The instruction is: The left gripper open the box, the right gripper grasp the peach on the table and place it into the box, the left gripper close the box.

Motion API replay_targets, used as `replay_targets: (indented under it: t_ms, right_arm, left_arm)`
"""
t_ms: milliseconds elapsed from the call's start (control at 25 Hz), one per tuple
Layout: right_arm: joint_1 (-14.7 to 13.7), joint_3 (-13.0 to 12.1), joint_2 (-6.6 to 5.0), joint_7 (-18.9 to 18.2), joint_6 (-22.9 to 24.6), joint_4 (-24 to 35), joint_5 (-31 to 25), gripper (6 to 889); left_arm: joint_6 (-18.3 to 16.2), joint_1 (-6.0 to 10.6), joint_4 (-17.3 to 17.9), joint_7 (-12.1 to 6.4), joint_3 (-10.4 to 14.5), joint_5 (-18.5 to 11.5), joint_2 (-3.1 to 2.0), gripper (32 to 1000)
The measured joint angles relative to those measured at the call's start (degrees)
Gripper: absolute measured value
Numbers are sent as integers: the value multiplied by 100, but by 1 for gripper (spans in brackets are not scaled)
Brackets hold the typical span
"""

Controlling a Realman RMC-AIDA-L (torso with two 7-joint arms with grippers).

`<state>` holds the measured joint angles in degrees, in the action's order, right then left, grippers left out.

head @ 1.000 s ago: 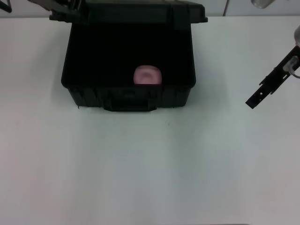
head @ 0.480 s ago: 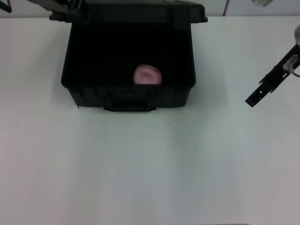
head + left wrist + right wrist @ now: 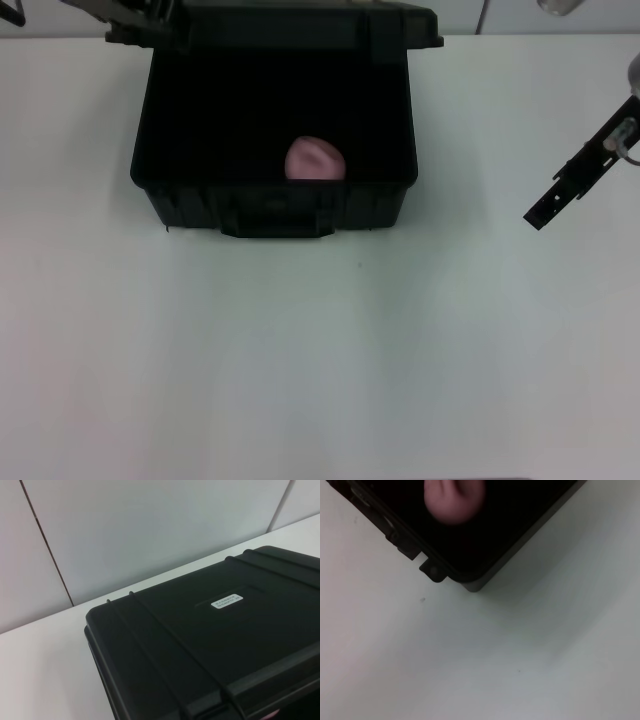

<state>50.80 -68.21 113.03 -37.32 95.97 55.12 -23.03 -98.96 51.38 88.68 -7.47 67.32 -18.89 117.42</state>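
Peach (image 3: 316, 160) status, head view: I read the fruit resting on the floor of the box (image 3: 275, 205), close behind the front wall and slightly right of the front handle (image 3: 275, 222). The box stood open on the table (image 3: 320, 350), its lid (image 3: 300, 25) raised at the far edge. I saw the left gripper (image 3: 135, 25) at the lid's far-left corner, dark against the dark lid; I could not tell whether its fingers were spread or pressed together. The right gripper (image 3: 545, 212) hung over bare table well to the right of the box, touching nothing; its fingers showed as one slim black bar, so I could not tell their state either.

Left wrist view: I recorded the outer face of the lid (image 3: 210, 645) filling the lower part, with its raised ribs and a small white label (image 3: 226, 601). A strip of table (image 3: 45, 650) and a panelled wall (image 3: 150, 535) lay beyond it. No fingers of this arm were visible.

Right wrist view: I noted one front corner of the box (image 3: 470, 582) with a latch (image 3: 432, 571) beside it, and the peach (image 3: 454, 500) inside against the dark interior. White table (image 3: 495, 660) filled the rest. No fingers were visible.
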Motion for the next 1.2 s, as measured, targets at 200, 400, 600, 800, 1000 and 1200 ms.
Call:
replay_targets:
  t_ms: [200,400,600,800,1000,1200]
  right_arm:
    - [0,0,0,2,-27,-5,0,852]
    - [0,0,0,5,-46,-10,0,853]
    - [0,0,0,6,-56,-10,0,852]
    - [0,0,0,6,-63,-10,0,852]
    - [0,0,0,6,-70,-10,0,853]
    - [0,0,0,6,-70,-10,0,853]
  left_arm:
    - [0,7,0,0,6,0,0,496]
    - [-6,11,0,7,100,0,5,496]
    - [-69,3,0,43,148,-11,10,603]
    - [-130,0,9,53,154,-8,10,747]
    - [-232,-2,37,54,153,136,10,840]
    - [-257,-5,42,44,150,147,10,915]
